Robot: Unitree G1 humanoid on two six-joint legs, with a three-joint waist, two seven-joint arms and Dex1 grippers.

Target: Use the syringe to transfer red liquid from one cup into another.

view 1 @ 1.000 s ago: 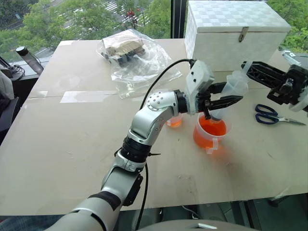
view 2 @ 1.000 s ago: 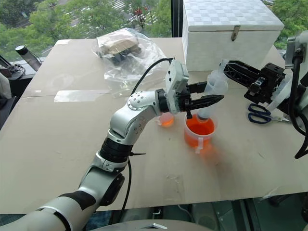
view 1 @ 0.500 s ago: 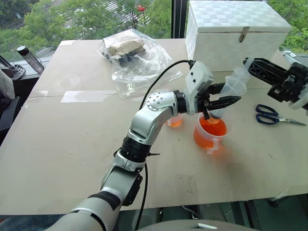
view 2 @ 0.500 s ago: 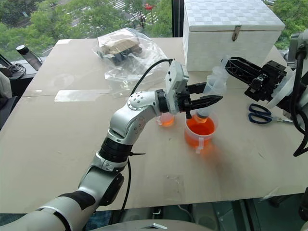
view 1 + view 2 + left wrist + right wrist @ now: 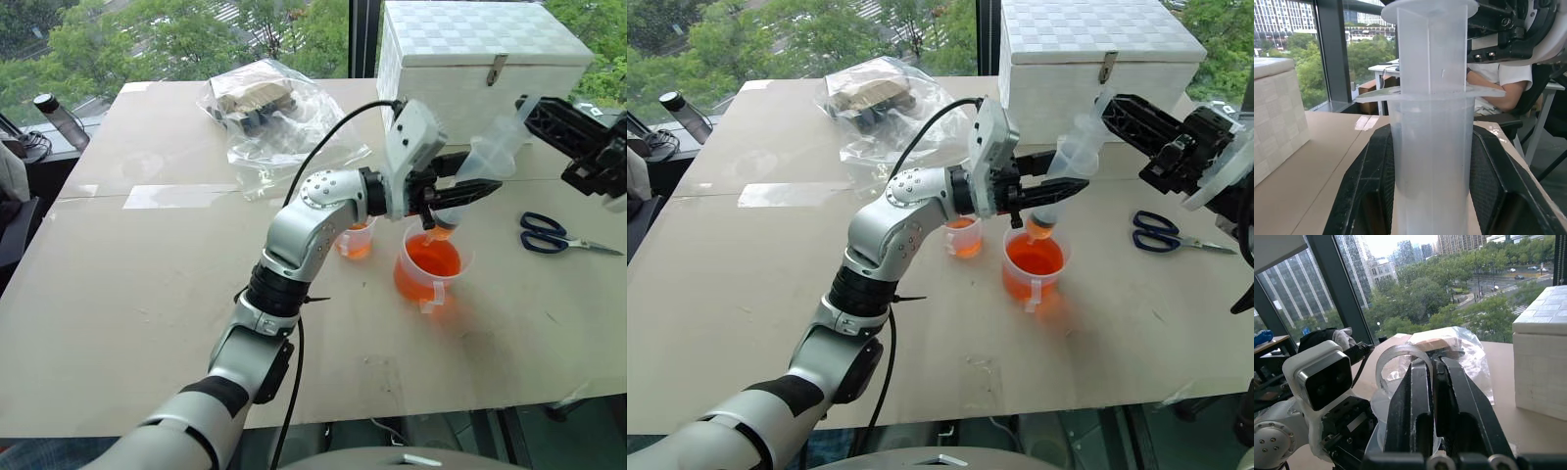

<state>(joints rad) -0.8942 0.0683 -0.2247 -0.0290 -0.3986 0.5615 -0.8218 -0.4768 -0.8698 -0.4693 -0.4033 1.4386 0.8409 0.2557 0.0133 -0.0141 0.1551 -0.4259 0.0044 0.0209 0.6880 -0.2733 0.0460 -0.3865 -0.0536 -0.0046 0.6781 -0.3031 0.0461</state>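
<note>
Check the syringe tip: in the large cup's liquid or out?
Out. The syringe tip hangs just above the wider cup, clear of the red liquid.

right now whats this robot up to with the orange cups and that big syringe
Both grippers hold the syringe above the larger cup of red liquid. The left gripper is shut on the barrel, and the right gripper is shut on the plunger end. The orange tip hangs just over the liquid, apparently clear of it. The smaller cup, with a shallow orange layer, stands beside the larger cup.

Left pincer (image 5: 460, 191) clamped, pointing right; right pincer (image 5: 534, 113) closed, raised.
</note>
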